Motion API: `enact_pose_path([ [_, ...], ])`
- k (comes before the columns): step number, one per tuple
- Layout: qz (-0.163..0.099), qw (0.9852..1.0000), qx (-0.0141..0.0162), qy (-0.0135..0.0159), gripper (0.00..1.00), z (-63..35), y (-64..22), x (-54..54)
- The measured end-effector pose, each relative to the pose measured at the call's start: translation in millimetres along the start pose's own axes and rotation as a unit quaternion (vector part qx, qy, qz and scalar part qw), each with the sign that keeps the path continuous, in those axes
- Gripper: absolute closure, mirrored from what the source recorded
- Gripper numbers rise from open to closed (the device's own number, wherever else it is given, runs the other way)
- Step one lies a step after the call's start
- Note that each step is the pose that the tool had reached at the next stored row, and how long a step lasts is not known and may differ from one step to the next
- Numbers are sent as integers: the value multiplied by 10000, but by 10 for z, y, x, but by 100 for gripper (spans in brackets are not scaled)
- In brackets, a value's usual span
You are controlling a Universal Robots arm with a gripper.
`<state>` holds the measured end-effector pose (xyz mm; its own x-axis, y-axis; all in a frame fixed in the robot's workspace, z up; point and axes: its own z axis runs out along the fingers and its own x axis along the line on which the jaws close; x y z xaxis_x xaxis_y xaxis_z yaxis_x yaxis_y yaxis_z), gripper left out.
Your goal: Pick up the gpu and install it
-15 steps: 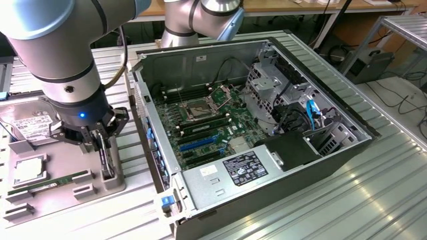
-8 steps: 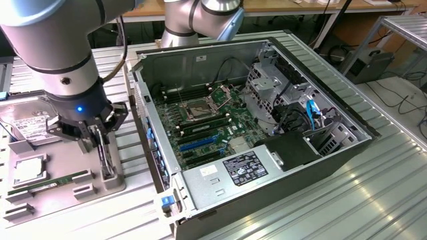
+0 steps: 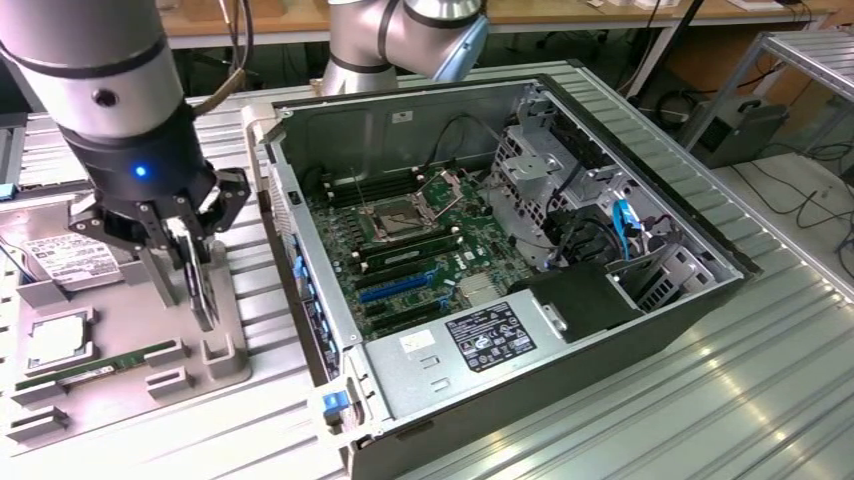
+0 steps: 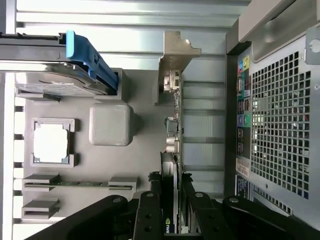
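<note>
Black gripper [image 4: 170,187] has its fingers clamped tight on the gpu [image 4: 171,127], held edge-on at the grey tray [image 3: 200,372], left side of the exterior view. Pick-up is in hand; installing calls for squaring the card to the blue slot [image 3: 394,290].

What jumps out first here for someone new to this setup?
The open computer case dominates the middle of the exterior view, motherboard exposed. At the exterior view's left, the gripper is closed on the gpu, held upright at the grey parts tray.
</note>
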<state>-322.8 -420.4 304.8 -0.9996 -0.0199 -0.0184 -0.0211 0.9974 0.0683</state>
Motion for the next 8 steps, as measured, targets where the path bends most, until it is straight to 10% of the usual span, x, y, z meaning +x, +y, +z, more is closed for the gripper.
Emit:
enact_pose_path([
  [8, -9, 10000, -1, 0, 74, -397, -14, -44],
])
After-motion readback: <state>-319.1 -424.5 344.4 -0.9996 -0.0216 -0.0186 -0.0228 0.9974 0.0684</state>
